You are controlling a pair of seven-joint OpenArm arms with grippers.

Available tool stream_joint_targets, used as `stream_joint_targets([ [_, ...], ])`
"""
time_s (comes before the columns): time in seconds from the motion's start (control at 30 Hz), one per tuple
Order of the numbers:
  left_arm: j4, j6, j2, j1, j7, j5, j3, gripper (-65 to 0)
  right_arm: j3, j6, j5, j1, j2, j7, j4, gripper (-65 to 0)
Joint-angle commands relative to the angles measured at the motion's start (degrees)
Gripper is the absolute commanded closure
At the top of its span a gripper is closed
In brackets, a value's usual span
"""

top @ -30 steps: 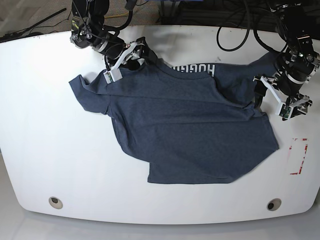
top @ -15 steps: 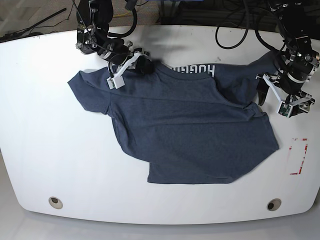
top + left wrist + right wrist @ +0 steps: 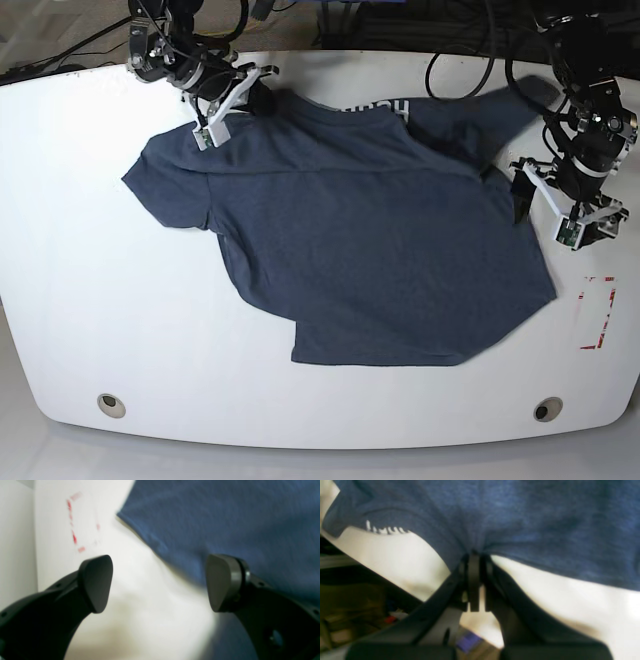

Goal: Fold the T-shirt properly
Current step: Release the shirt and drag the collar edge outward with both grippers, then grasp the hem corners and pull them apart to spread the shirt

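Across the white tabletop (image 3: 60, 200) sprawls the T-shirt (image 3: 370, 240), unfolded and rumpled. At upper left of the frame, the right tool (image 3: 232, 105) pinches its shoulder edge, likely to straighten it; at right, the left tool (image 3: 552, 212) hangs spread wide beside the hem, holding nothing.

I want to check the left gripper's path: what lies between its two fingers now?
In the left wrist view, the open left gripper has bare white table between its fingers, and the T-shirt edge lies by one finger.
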Motion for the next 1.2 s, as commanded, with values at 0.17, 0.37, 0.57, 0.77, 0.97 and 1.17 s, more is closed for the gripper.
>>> stream_joint_targets([
  [0.17,0.8,2.2,0.4,-2.3,-1.1,-0.6,0.6,-53.2,4.8,0.9,1.3,-2.7,6.2,0.6,5.5,0.0],
  [0.37,0.3,9.6,2.7,-5.0,-0.9,-0.6,1.4,-55.3,8.5,4.8,1.3,-1.1,9.3,0.6,5.2,0.0],
  [0.57,-8.6,17.0,4.0,-12.5,2.7,-0.6,0.1,-62.6,11.5,6.9,0.8,2.1,9.3,-3.1,5.2,0.0],
  [0.77,-25.0,18.9,3.8,-21.9,2.2,-0.8,0.0,-64.2,11.8,7.6,0.7,3.0,9.3,-3.2,5.1,0.0],
  [0.97,-40.9,18.6,3.6,-29.9,-4.4,-0.6,1.6,-64.2,11.8,7.6,0.7,3.6,9.3,-3.2,4.3,0.0],
  [1.17,-52.0,18.5,2.0,-34.4,-11.5,-1.2,9.4,-64.3,11.8,7.6,0.7,4.5,9.1,-3.2,2.6,0.0],
])
